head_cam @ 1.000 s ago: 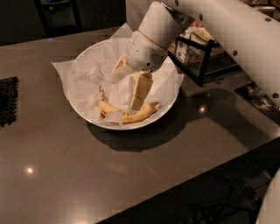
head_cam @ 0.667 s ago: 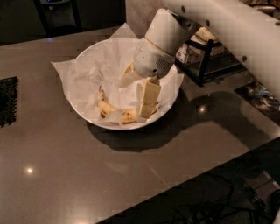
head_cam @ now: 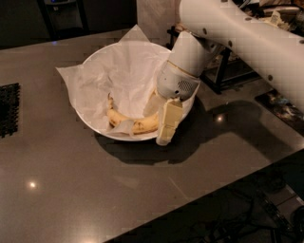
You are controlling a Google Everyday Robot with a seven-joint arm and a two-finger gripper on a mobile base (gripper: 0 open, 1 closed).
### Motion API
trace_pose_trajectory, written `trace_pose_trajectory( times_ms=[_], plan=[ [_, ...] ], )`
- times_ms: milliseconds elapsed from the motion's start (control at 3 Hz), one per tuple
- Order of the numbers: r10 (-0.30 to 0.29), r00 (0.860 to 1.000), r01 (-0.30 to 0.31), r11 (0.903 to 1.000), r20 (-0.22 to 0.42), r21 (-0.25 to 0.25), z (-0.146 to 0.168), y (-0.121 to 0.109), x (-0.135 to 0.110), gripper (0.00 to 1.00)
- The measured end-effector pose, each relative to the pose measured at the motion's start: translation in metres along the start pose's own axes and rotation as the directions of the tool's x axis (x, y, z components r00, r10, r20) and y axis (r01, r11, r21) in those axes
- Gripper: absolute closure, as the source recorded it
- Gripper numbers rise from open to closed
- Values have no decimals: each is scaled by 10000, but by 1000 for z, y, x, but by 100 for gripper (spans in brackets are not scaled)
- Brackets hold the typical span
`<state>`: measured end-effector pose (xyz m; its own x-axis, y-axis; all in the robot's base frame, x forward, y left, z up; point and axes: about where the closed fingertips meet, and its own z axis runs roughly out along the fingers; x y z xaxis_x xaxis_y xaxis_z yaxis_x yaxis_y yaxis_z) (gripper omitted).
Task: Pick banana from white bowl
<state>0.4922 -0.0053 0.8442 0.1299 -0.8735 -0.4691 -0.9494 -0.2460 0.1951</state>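
1. The curved, brown-speckled yellow banana [head_cam: 135, 126] lies on crinkled white paper [head_cam: 118, 80] near the front of the wide round white bowl [head_cam: 97, 129].
2. The pale two-finger gripper [head_cam: 160, 116] hangs at the banana's right end, jaws apart and holding nothing.
3. The step looks like the approach; next, the jaws should straddle the banana, then close.

Looking like an office break area or lab kitchen mock-up. Dark grey stone countertop [head_cam: 71, 190] is glinting. Black wire rack [head_cam: 223, 71] at upper right is holding packaged items [head_cam: 275, 18]. Dark machine [head_cam: 61, 14] is glowing blue at upper left, and loose cables [head_cam: 247, 213] are lying below the counter edge at lower right. Gripper [head_cam: 160, 114] is hanging mid-frame at the white bowl's [head_cam: 90, 124] right rim, fingers spread.
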Motion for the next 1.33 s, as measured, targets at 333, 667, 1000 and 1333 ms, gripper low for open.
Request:
trace_pose_trajectory(
  times_ms=[333, 667, 1000, 1333],
  plan=[
    [125, 9999, -122, 9995, -76, 276, -13, -1, 2, 39],
    [-263, 9996, 274, 9957, -134, 884, -52, 4, -9, 37],
    [-996, 9950, 988, 9872, 7, 1249, -82, 3, -30, 36],
    [-1595, 9867, 1541, 9794, 322, 1301, -91, -5, -49, 34]
  ],
)
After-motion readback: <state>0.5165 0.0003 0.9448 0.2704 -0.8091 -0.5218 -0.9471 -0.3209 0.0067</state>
